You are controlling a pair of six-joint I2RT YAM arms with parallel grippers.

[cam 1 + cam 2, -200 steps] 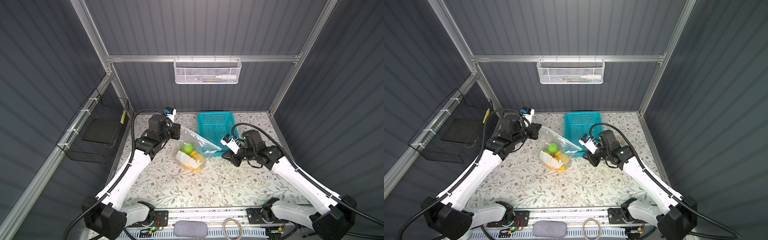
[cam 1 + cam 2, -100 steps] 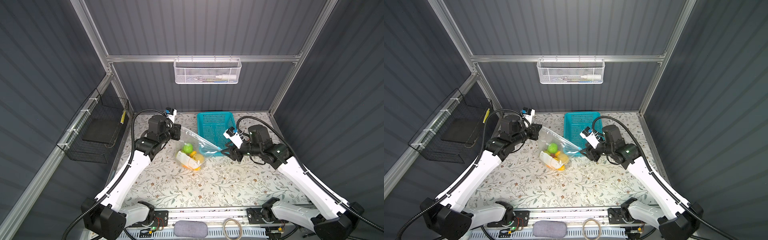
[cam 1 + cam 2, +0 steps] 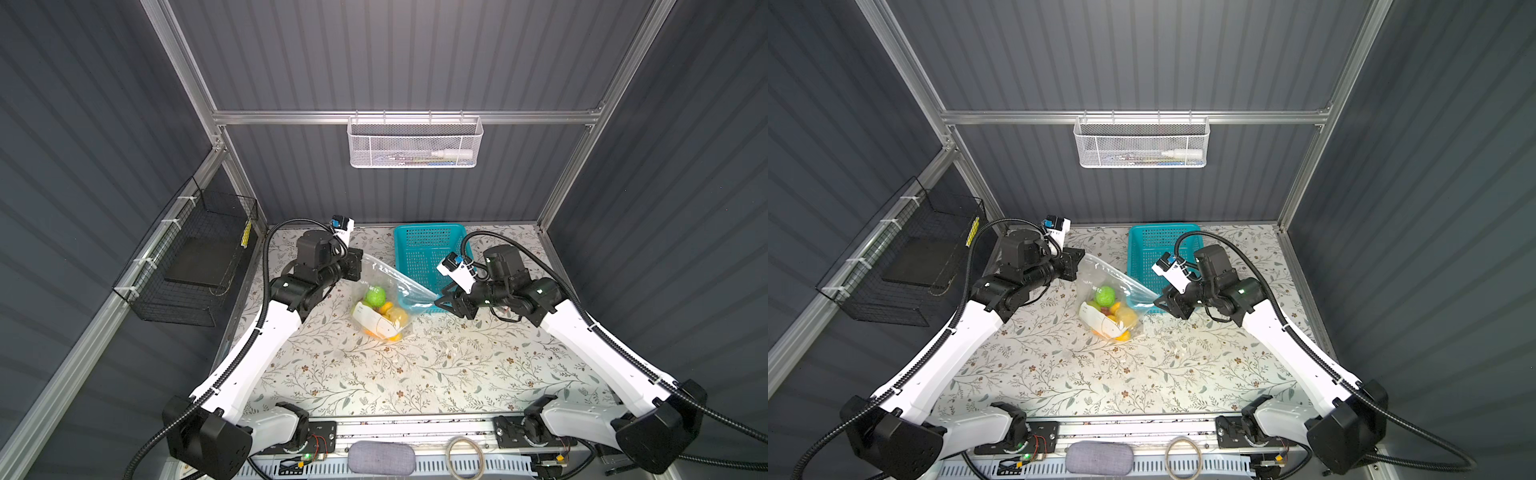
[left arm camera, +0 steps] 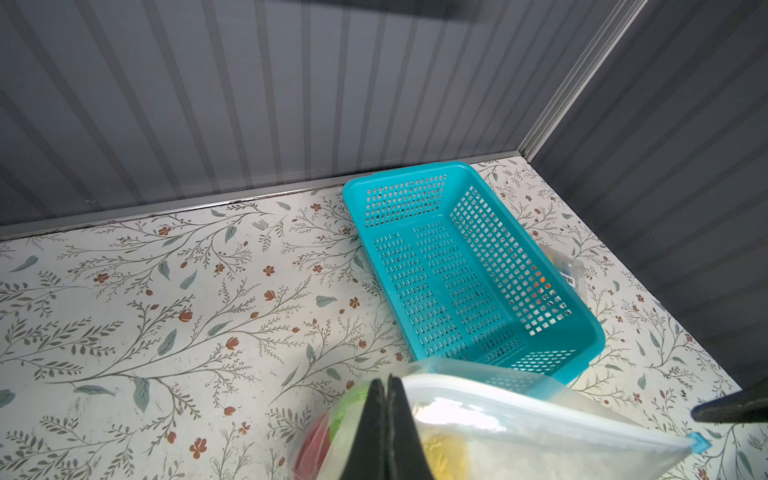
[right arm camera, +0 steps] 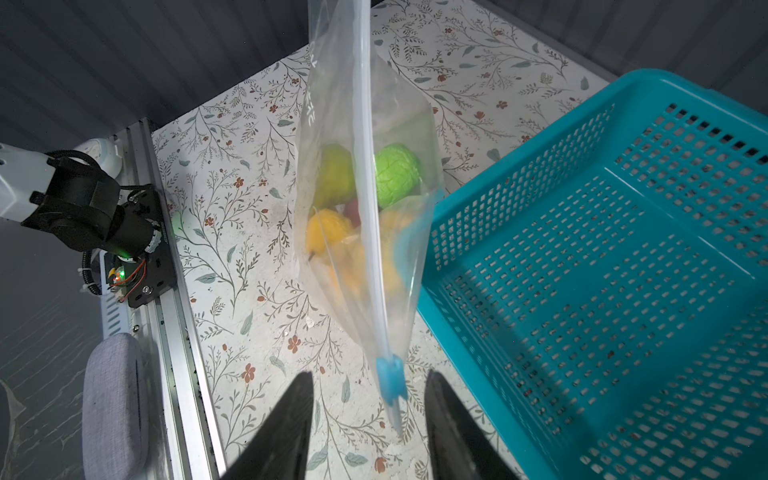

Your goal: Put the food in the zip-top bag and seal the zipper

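Clear zip-top bag (image 5: 332, 104) held the food (image 5: 397, 174), zipper (image 5: 368, 166) apparently shut; left gripper (image 4: 388, 384) pinched its corner, right gripper (image 5: 370, 378) gaped around the slider (image 5: 390, 374).

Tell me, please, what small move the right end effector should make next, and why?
Probably ease the right end effector slightly forward and close on the blue slider tab. Its jaws stand open with the tab near their tips, not yet gripped, while the left end effector is shut on the far end of the zip-top bag, holding the zipper straight.
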